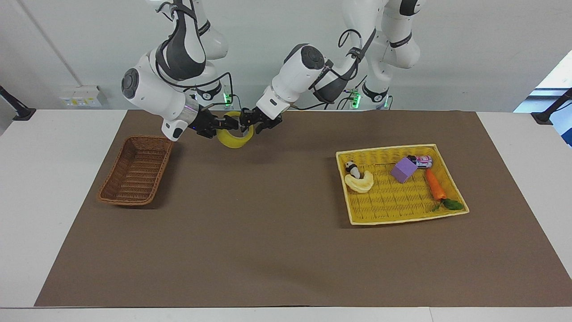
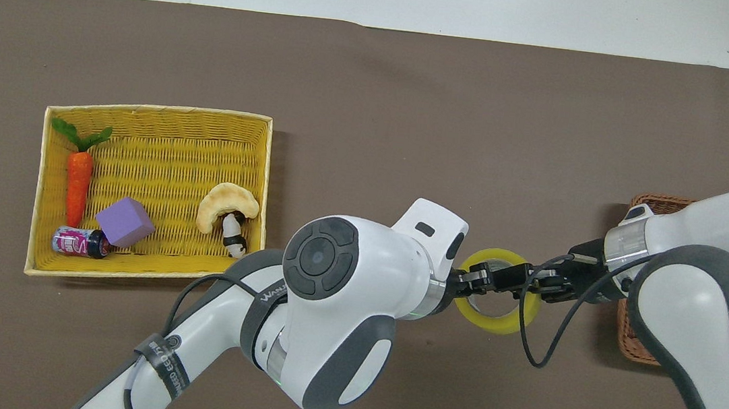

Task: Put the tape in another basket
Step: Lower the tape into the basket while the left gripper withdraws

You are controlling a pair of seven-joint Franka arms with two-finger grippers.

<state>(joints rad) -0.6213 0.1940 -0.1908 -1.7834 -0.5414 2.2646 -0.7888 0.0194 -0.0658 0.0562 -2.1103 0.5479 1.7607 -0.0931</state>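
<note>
The tape (image 1: 232,137) is a translucent yellow roll held in the air over the brown mat, between the two baskets and close to the robots' end. My right gripper (image 1: 225,123) is shut on the roll's rim from the side of the dark brown wicker basket (image 1: 134,174). My left gripper (image 1: 254,122) meets the roll from the other side and stands open, with its fingers still at the rim. From above, the tape (image 2: 494,323) shows as a ring under the right gripper (image 2: 502,278) and the left gripper (image 2: 465,288). The right arm covers most of the wicker basket (image 2: 636,341).
A shallow yellow woven basket (image 1: 393,203) toward the left arm's end holds a carrot (image 1: 435,184), a purple block (image 1: 403,169), a small can (image 1: 422,161), a pale curved toy (image 1: 360,182) and a small panda figure. A brown mat covers the table.
</note>
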